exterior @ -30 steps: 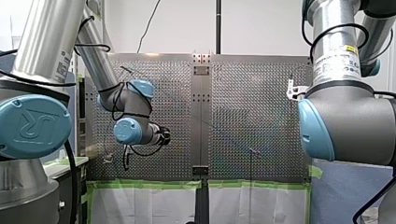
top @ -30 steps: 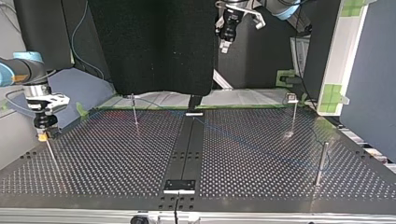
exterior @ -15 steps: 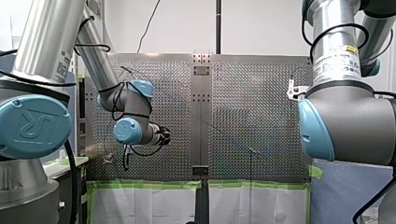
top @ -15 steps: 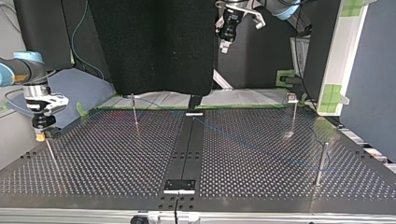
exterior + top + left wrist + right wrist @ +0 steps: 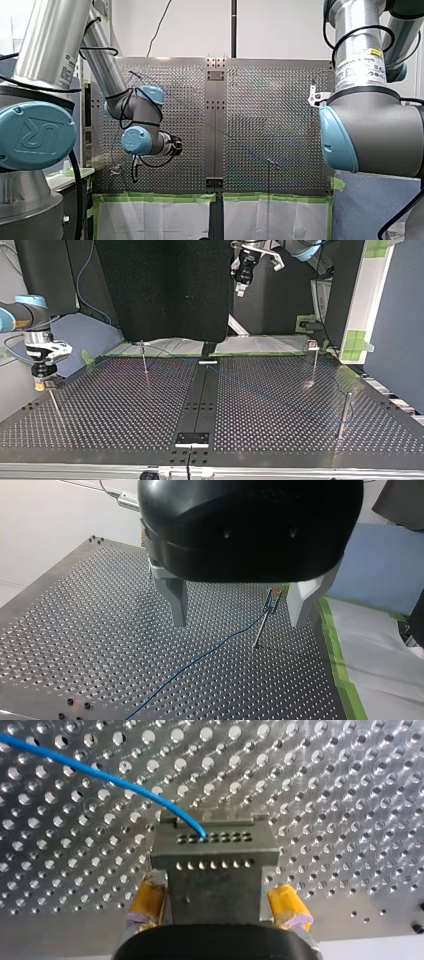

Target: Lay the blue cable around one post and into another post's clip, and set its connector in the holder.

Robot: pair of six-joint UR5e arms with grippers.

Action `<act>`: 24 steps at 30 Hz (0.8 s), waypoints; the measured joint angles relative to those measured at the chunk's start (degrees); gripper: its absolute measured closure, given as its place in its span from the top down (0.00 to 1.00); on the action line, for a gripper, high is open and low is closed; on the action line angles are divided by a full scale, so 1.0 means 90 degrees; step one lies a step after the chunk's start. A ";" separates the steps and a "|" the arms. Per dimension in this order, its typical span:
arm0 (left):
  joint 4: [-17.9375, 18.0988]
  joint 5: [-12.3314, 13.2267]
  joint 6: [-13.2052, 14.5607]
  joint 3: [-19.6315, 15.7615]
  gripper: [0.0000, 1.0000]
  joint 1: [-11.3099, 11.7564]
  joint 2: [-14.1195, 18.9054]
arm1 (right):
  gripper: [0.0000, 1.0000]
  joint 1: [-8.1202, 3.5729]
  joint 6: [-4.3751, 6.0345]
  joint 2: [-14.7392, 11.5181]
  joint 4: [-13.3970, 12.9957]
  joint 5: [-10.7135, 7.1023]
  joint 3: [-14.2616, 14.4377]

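Note:
The blue cable point(image 5: 260, 392) lies slack across the perforated table point(image 5: 125, 410). In the left wrist view the cable point(image 5: 200, 657) runs up to a thin post point(image 5: 262, 627) with a clip point(image 5: 274, 594) at its top. My left gripper point(image 5: 239, 622) hangs high above the table, its metal fingers point(image 5: 176, 602) open and empty; in the top view this left gripper point(image 5: 240, 289) is high at the back. In the right wrist view the cable point(image 5: 100, 777) ends in a grey connector block point(image 5: 215, 860). My right gripper point(image 5: 218, 906) is open, its yellow pads point(image 5: 147, 902) standing either side of the block, slightly apart from it.
A post point(image 5: 144, 359) stands at the top view's back left, a clip post point(image 5: 313, 362) at its back right, and a thicker post point(image 5: 344, 414) at its right. A thin rod point(image 5: 54, 405) leans near my right gripper point(image 5: 40, 386). A dark rail point(image 5: 200, 400) crosses the middle.
My right gripper has drifted slightly toward the top view's left edge. My left arm and the cable have not moved.

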 joint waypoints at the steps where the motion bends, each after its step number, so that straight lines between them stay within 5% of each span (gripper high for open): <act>1: 0.0000 0.0000 0.0000 0.0001 1.00 0.0000 0.0000 | 0.99 0.0000 -0.0001 0.0000 0.0005 0.0028 0.0000; 24: -0.0033 -0.0002 0.0044 -0.0004 1.00 0.0001 0.0000 | 0.99 -0.0018 -0.0030 -0.0017 0.0521 0.1199 0.0004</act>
